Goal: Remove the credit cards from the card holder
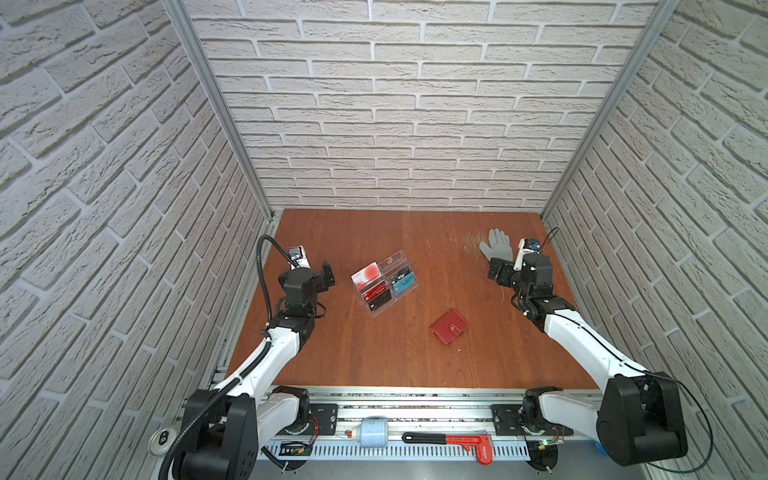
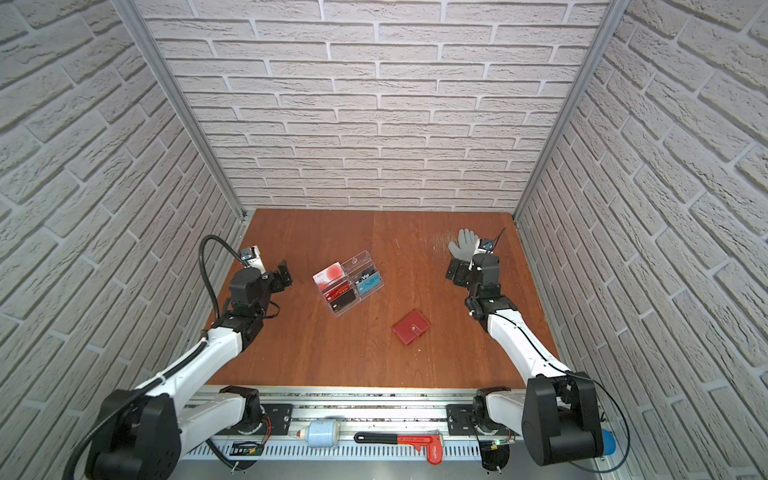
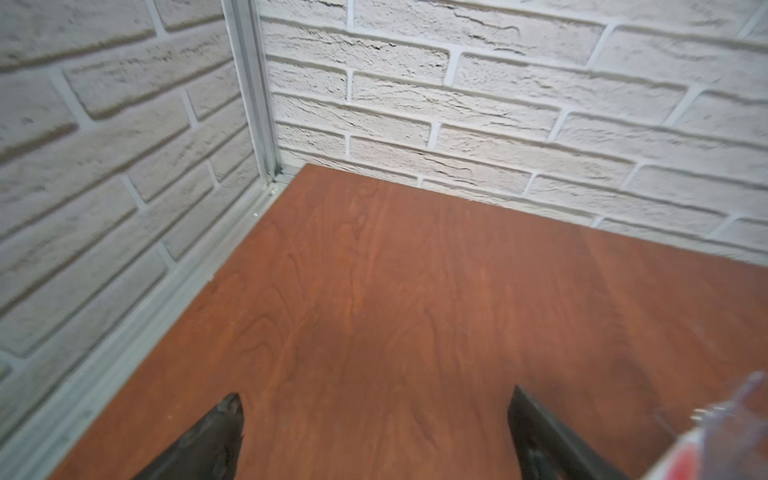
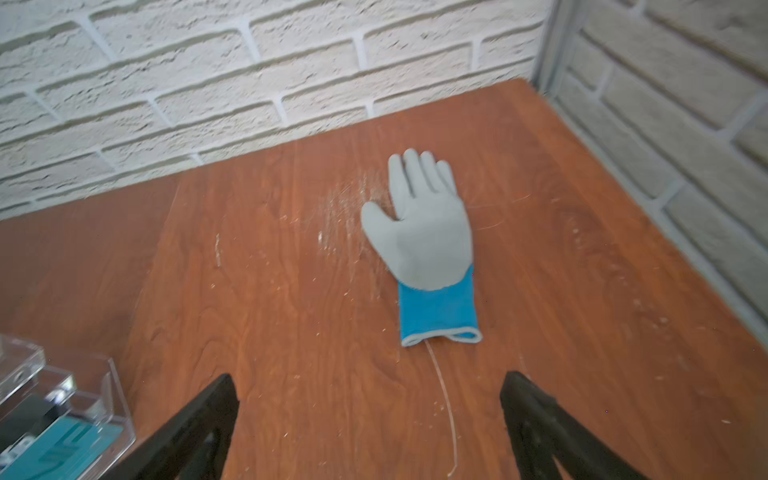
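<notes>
Bright even light on the table (image 1: 415,249), soft faint shadows, pale glare along the table's near edge, walls (image 1: 395,104) around the table bowed in both top views, wrist views soft, clear stand (image 3: 731,415) blurred

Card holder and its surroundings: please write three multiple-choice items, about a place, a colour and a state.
1. The card holder lies: A. on the table, apart from the clear stand; B. inside that stand; C. on the wall.
2. The glove has a cuff coloured: A. red; B. blue; C. black.
3. The card holder is: A. open flat; B. closed, tab across; C. torn.
Key: 1 A, it rests on bare wood; 2 B, the right wrist view shows blue; 3 B, the tab crosses its front.
</notes>
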`<state>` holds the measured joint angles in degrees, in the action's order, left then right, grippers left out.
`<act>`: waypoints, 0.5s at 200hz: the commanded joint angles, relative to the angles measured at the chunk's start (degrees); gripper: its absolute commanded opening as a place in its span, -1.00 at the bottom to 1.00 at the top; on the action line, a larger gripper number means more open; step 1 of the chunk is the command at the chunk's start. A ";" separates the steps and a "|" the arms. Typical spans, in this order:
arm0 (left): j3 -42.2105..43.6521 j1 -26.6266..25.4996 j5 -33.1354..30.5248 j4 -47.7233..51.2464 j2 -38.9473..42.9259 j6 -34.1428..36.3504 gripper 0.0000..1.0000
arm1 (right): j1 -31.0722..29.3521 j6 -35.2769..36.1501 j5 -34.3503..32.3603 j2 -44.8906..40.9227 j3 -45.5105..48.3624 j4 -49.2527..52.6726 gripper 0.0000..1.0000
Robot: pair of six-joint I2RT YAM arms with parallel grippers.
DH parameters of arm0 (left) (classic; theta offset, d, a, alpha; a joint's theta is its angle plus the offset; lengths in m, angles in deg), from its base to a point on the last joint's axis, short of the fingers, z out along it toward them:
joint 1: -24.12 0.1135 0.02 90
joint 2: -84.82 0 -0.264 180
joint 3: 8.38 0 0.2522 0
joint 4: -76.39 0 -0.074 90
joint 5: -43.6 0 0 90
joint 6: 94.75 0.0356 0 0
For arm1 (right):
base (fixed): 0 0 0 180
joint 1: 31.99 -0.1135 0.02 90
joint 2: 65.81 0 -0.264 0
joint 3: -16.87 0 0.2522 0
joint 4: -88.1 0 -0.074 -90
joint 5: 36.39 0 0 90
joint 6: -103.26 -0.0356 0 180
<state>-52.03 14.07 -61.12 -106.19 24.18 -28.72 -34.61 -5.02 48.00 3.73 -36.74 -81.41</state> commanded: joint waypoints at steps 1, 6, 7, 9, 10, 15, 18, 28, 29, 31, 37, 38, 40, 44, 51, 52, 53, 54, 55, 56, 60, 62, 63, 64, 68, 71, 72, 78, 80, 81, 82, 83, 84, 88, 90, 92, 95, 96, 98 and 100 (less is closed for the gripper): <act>-1.33 -1.04 11.83 7.04 0.44 -12.60 0.96 | -1.26 -0.35 9.34 0.42 -0.59 1.82 0.99; -0.67 -1.68 13.51 6.33 0.35 -13.90 0.96 | -1.68 -0.01 9.90 0.40 -0.93 1.99 0.99; -0.51 -1.75 13.90 6.15 0.35 -14.08 0.96 | -1.77 0.08 9.99 0.32 -0.93 2.06 0.99; -0.23 -1.96 14.51 5.81 0.37 -14.51 0.96 | -2.00 0.22 10.22 0.35 -1.06 2.24 0.99; -0.07 -2.07 14.84 5.58 0.32 -14.65 0.96 | -2.11 0.29 10.37 0.39 -1.12 2.27 0.99; 0.52 -2.68 16.00 4.76 0.27 -15.52 0.96 | -2.73 0.49 10.77 0.45 -1.42 2.60 0.99; 0.83 -3.09 16.29 4.54 0.38 -16.07 0.96 | -3.14 0.60 11.04 0.50 -1.64 2.63 0.99; 1.92 -4.73 16.55 3.89 0.69 -17.98 0.96 | -4.77 1.07 12.14 0.87 -2.28 2.74 0.99; 2.06 -4.94 16.60 3.78 0.74 -18.14 0.96 | -4.99 1.11 12.26 0.91 -2.39 2.74 0.99; 2.28 -5.26 16.77 3.62 0.89 -18.49 0.96 | -5.38 1.25 12.48 1.05 -2.54 2.74 0.99; 2.96 -6.06 17.09 2.97 1.47 -19.50 0.96 | -6.80 1.61 12.95 1.65 -3.31 3.04 0.99; 3.11 -6.27 17.09 2.93 1.52 -19.69 0.96 | -6.97 1.64 12.97 1.78 -3.44 3.11 0.99; 3.38 -6.60 17.12 2.66 1.83 -20.06 0.97 | -7.45 1.71 12.98 1.99 -3.77 3.23 0.99; 3.93 -7.23 17.02 2.28 2.26 -21.04 0.96 | -8.49 1.95 12.85 2.60 -4.42 3.57 0.99; 4.79 -8.35 16.68 1.74 2.91 -22.69 0.97 | -10.42 2.36 12.71 3.89 -5.76 4.24 0.99; 4.90 -8.47 16.62 1.70 3.04 -22.83 0.96 | -10.67 2.46 12.67 4.09 -5.93 4.33 0.99; 5.00 -8.62 16.64 1.64 3.14 -23.03 0.96 | -11.02 2.55 12.66 4.28 -6.11 4.46 0.99; 5.10 -8.73 16.60 1.56 3.20 -23.22 0.96 | -11.32 2.68 12.60 4.46 -6.11 4.56 0.99; 5.19 -8.79 16.63 1.52 3.22 -23.36 0.96 | -11.61 2.68 12.58 4.68 -6.59 4.66 0.99; 5.23 -8.96 16.64 1.50 3.24 -23.51 0.96 | -11.84 2.83 12.56 4.84 -6.59 4.80 0.99; 5.44 -9.63 16.70 1.52 3.37 -23.91 0.96 | -12.84 2.95 12.59 5.84 -7.69 5.13 0.99; 5.52 -9.77 16.80 1.60 3.41 -24.06 0.96 | -13.40 2.99 12.58 6.33 -7.87 5.34 0.99; 5.53 -9.97 16.77 1.72 3.42 -24.13 0.96 | -13.61 2.99 12.57 6.58 -8.13 5.36 0.99; 5.54 -10.07 16.80 1.82 3.42 -24.21 0.96 | -13.81 2.99 12.60 6.84 -8.35 5.45 0.99; 5.46 -10.53 16.59 2.46 3.38 -24.51 0.96 | -14.61 2.91 12.93 7.83 -9.13 5.49 0.99; 5.38 -10.89 16.36 2.91 3.34 -24.69 0.96 | -15.25 2.84 13.27 8.71 -9.67 5.33 0.99; 5.33 -10.97 16.33 3.03 3.21 -24.75 0.96 | -15.42 2.83 13.35 8.87 -9.83 5.26 0.99; 5.28 -11.38 16.19 3.64 2.95 -25.17 0.96 | -16.69 2.85 13.90 10.66 -10.99 5.05 0.99; 5.28 -11.46 16.23 3.74 2.87 -25.25 0.96 | -17.11 2.95 14.01 11.18 -11.44 5.10 0.99; 5.28 -11.52 16.27 3.67 2.79 -25.34 0.96 | -17.36 3.06 14.03 11.51 -11.72 5.10 0.99; 5.32 -11.55 16.33 3.67 2.71 -25.38 0.96 | -17.52 3.16 14.04 11.90 -11.99 5.20 0.99; 5.35 -11.56 16.36 3.59 2.63 -25.45 0.96 | -17.70 3.25 14.08 12.14 -12.22 5.24 0.99; 5.40 -11.61 16.37 3.50 2.54 -25.48 0.96 | -17.87 3.34 14.06 12.39 -12.46 5.31 0.99; 5.64 -11.69 16.89 2.89 2.19 -25.90 0.96 | -18.67 3.76 13.98 13.71 -13.61 5.64 0.99; 5.81 -11.67 17.15 2.49 2.02 -26.10 0.96 | -19.06 3.95 13.88 14.42 -14.27 5.86 0.99; 5.98 -11.73 17.42 2.00 1.80 -26.36 0.96 | -19.33 4.13 13.78 15.04 -14.87 6.11 0.99; 6.17 -11.86 17.97 1.35 1.45 -26.67 0.96 | -19.74 4.41 13.80 16.12 -15.76 6.33 0.99; 6.25 -11.90 18.06 1.02 1.34 -26.75 0.96 | -19.86 4.49 13.79 16.40 -16.04 6.38 0.99; 6.38 -11.92 18.43 0.45 1.10 -26.99 0.96 | -20.10 4.66 13.91 17.14 -16.50 6.46 0.99; 6.48 -11.93 18.77 -0.05 0.85 -27.14 0.96 | -20.34 4.79 13.99 17.72 -17.10 6.55 0.99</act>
<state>-47.00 2.82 -44.97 -101.93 26.35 -51.56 -51.79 -2.57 60.39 16.08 -48.90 -75.81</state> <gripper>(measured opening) 0.982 0.995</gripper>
